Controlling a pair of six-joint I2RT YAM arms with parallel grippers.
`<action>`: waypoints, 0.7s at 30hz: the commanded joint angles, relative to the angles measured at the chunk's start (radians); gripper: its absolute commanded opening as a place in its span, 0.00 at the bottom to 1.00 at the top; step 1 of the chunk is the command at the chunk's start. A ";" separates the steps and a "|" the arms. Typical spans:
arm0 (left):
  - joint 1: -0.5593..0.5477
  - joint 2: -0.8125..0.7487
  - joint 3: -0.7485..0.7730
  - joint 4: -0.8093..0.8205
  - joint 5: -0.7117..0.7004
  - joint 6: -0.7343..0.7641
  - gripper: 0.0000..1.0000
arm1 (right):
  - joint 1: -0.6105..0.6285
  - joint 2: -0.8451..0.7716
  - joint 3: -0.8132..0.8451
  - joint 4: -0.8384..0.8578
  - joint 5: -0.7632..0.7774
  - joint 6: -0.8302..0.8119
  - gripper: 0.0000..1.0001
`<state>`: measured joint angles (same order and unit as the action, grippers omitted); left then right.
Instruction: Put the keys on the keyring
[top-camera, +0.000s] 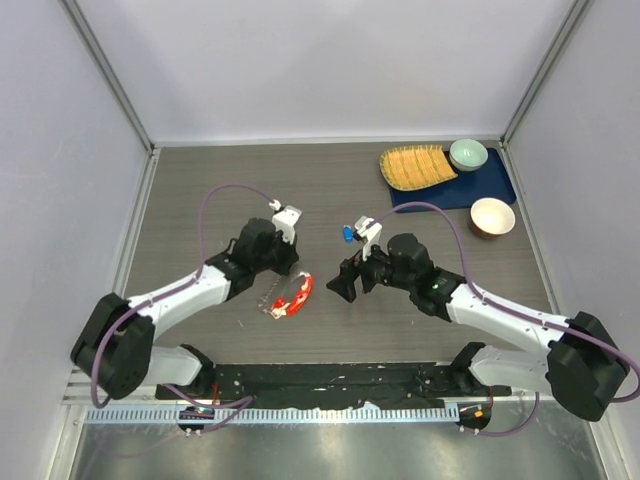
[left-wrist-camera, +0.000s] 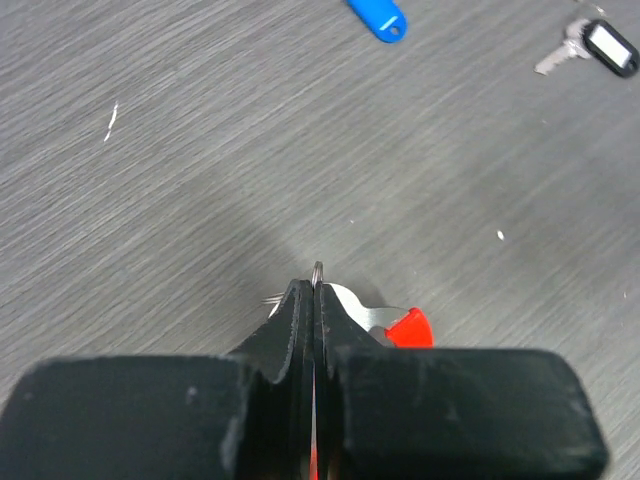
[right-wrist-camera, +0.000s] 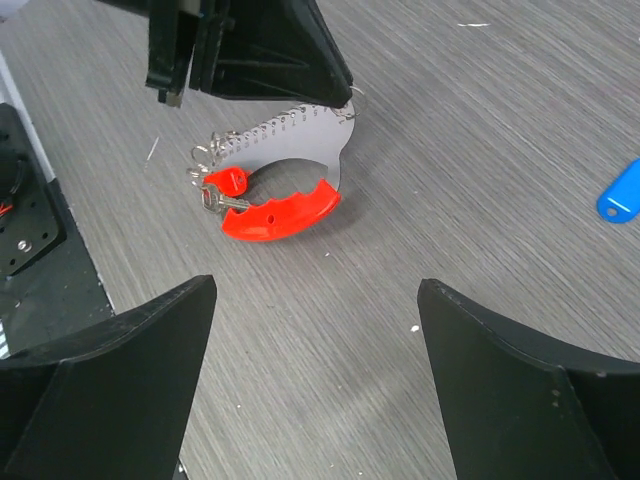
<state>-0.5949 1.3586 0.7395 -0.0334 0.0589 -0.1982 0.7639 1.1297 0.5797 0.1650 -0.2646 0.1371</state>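
Observation:
My left gripper (left-wrist-camera: 317, 285) is shut on the thin wire keyring (left-wrist-camera: 318, 268), above the table. The ring's red curved fob (right-wrist-camera: 280, 212), with a silver toothed plate (right-wrist-camera: 290, 145), hangs just under that gripper (top-camera: 287, 270). A red-headed key (right-wrist-camera: 228, 180) sits by the fob and also shows in the left wrist view (left-wrist-camera: 408, 327). A blue-headed key (left-wrist-camera: 378, 17) and a black-headed key (left-wrist-camera: 608, 47) lie loose on the table further out. My right gripper (right-wrist-camera: 315, 330) is open and empty, a short way from the fob (top-camera: 295, 297). I see no plain silver key.
At the back right a blue cloth (top-camera: 470, 190) carries a yellow woven plate (top-camera: 418, 165) and a green bowl (top-camera: 468, 154); a tan bowl (top-camera: 492, 216) stands beside it. A black rail (top-camera: 330, 380) runs along the near edge.

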 joint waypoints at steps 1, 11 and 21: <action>-0.017 -0.128 -0.151 0.274 0.070 0.173 0.00 | 0.003 -0.048 0.011 0.064 -0.074 -0.027 0.88; -0.105 -0.358 -0.327 0.520 0.266 0.373 0.00 | 0.003 -0.102 0.051 0.010 -0.185 -0.103 0.72; -0.203 -0.501 -0.282 0.373 0.338 0.508 0.00 | 0.003 -0.120 0.101 -0.077 -0.235 -0.185 0.49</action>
<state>-0.7681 0.8928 0.4053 0.3546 0.3481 0.2222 0.7639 1.0397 0.6197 0.1135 -0.4587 0.0036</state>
